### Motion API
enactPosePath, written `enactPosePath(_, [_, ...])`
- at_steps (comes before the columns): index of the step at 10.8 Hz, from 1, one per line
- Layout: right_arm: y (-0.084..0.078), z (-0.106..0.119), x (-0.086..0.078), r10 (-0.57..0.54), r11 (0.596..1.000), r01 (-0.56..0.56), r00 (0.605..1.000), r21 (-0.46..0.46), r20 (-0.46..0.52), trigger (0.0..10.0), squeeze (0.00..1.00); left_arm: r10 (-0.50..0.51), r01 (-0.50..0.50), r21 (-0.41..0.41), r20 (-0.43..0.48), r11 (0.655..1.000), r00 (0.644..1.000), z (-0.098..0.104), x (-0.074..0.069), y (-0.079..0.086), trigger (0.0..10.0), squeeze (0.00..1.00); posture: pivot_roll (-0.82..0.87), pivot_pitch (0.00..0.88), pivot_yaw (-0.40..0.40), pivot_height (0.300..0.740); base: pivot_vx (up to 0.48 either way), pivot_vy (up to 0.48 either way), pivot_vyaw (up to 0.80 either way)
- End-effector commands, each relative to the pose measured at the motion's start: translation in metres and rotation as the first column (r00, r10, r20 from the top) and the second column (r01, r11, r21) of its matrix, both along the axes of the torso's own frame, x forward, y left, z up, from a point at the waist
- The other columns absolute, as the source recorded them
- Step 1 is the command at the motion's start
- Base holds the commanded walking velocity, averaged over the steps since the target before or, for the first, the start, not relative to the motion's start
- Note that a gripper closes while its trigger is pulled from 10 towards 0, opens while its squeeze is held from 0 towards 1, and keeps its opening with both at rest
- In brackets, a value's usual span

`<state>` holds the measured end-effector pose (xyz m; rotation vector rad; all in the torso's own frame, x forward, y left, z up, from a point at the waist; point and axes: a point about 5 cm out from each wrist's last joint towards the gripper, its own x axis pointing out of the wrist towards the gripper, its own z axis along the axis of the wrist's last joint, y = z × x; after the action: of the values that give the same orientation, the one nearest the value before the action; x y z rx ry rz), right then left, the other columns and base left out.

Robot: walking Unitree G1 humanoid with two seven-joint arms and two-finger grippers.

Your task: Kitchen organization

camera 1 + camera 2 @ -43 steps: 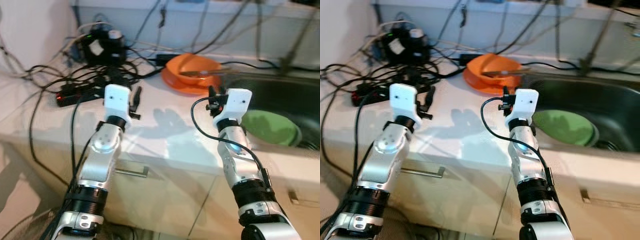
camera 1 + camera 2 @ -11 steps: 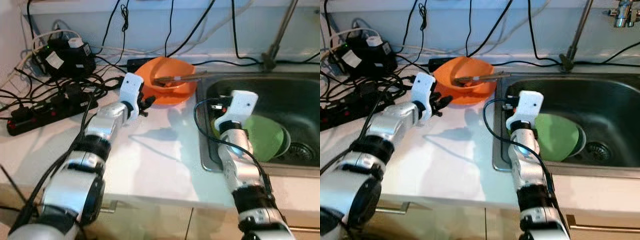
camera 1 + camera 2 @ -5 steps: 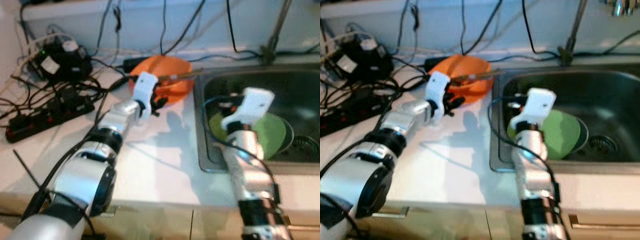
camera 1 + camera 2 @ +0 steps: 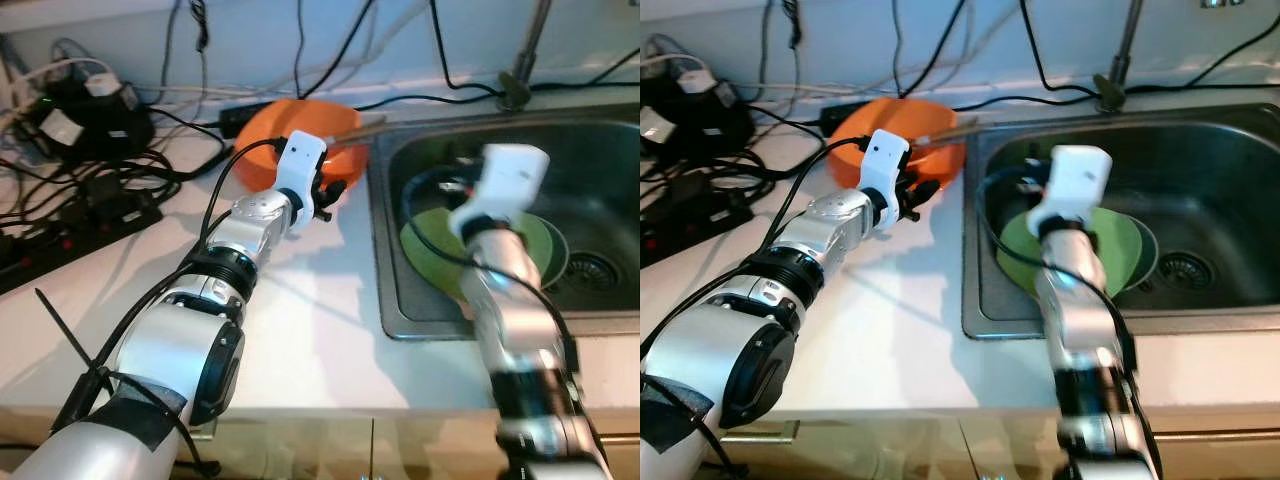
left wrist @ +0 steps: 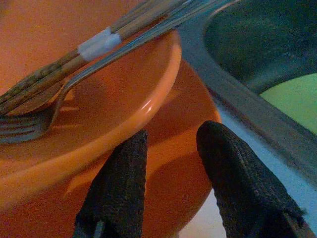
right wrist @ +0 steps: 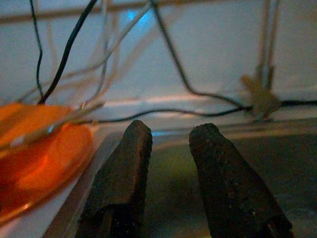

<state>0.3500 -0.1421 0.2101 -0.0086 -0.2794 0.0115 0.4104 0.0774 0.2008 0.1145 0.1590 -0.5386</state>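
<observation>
**Left tool at the rim of the orange bowl, right tool above the sink**

At the far left of the white table (image 4: 300, 330) lies a tangle of black cables and a power strip (image 4: 75, 225). The left arm stretches forward across the table, and the left tool (image 5: 171, 148) sits at the near rim of the orange bowl (image 4: 262, 140), its two black fingers (image 5: 124, 183) spread a little apart with nothing between them; they rest just before the bowl's outer wall. The bowl stands on an orange plate (image 5: 183, 163), close to the sink's left edge. Across the bowl lie a fork (image 5: 29, 126) and wooden chopsticks (image 5: 59, 67), side by side, their long axes running from inside the bowl out over its rim toward the sink (image 4: 590, 200), handles pointing that way.

To the right, the right tool (image 6: 171, 163) hangs over the steel sink, fingers parted and empty, aimed at the back wall. Below it a green plate (image 4: 1120, 245) lies in the basin, near the drain (image 4: 1185, 268).
</observation>
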Motion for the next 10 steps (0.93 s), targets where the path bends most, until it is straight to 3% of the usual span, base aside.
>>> enactPosePath(1, [0.013,-0.005,0.008,0.046,0.999,-0.047,0.997,-0.018,-0.057,10.0,0.00,0.029,-0.027,0.028,-0.057,0.999,0.998,-0.012,-0.001,0.004,10.0,0.00,0.01,0.135,0.125,0.740,0.000,0.000,0.00])
enactPosePath(3, [0.023,-0.008,0.013,0.079,0.996,-0.082,0.993,-0.029,-0.084,10.0,0.00,0.061,-0.059,0.037,-0.061,0.998,0.996,-0.013,0.000,0.010,10.0,0.00,0.04,0.135,0.107,0.740,0.000,0.000,0.00])
enactPosePath(8, [0.037,-0.016,0.019,0.133,0.991,-0.136,0.985,-0.016,-0.111,10.0,0.00,0.245,-0.247,0.000,-0.132,0.969,0.960,-0.020,0.002,0.049,10.0,0.00,0.10,0.132,0.085,0.740,0.000,0.000,0.00])
enactPosePath(10, [0.039,-0.019,0.018,0.141,0.990,-0.144,0.983,-0.016,-0.116,10.0,0.00,0.307,-0.303,0.050,-0.164,0.952,0.937,-0.025,0.001,0.060,10.0,0.00,0.11,0.128,0.086,0.740,0.000,0.000,0.00])
